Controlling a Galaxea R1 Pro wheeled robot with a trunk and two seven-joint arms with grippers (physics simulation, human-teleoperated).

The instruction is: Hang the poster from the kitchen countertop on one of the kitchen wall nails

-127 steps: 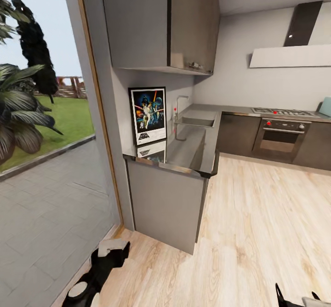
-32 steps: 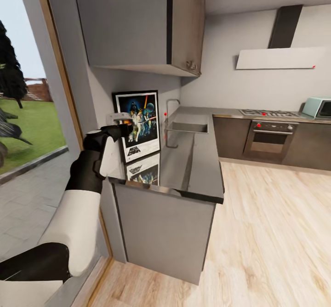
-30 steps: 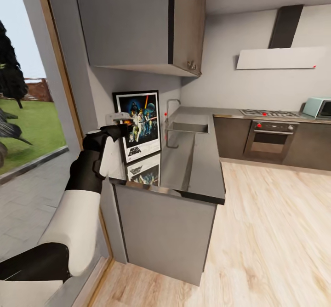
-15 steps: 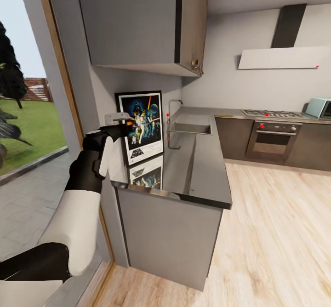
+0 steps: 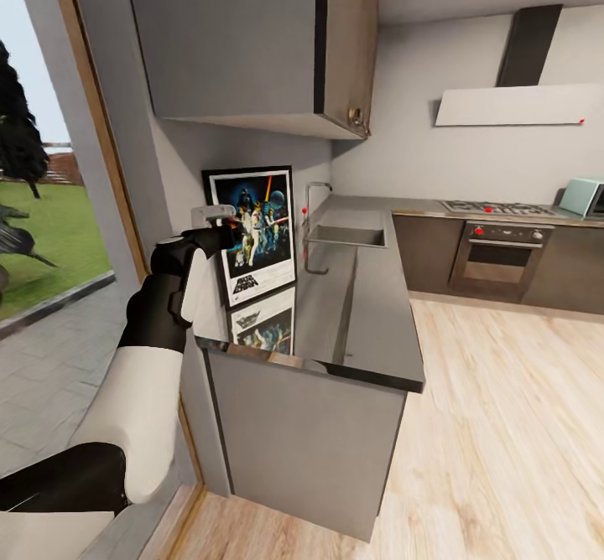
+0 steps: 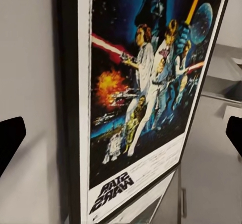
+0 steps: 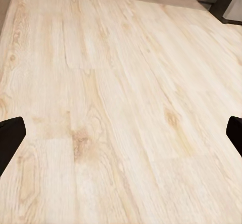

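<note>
Poster (image 5: 253,235) stands upright on the kitchen countertop (image 5: 369,325), back against the wall under the upper cabinet (image 5: 252,40), its reflection showing in the glossy slab. Sink (image 5: 346,235) and tap (image 5: 312,204) sit farther along the counter; hob (image 5: 495,207) and oven (image 5: 499,258) on the far run.

Left gripper (image 5: 220,223) is raised at the poster's left edge — touching or not, can't tell. In the left wrist view its fingertips (image 6: 11,138) sit wide apart w/ the poster (image 6: 146,98) between them, nothing held.

Right gripper (image 7: 121,133) — fingers spread apart, pointing at bare wood floor (image 7: 116,108).
</note>
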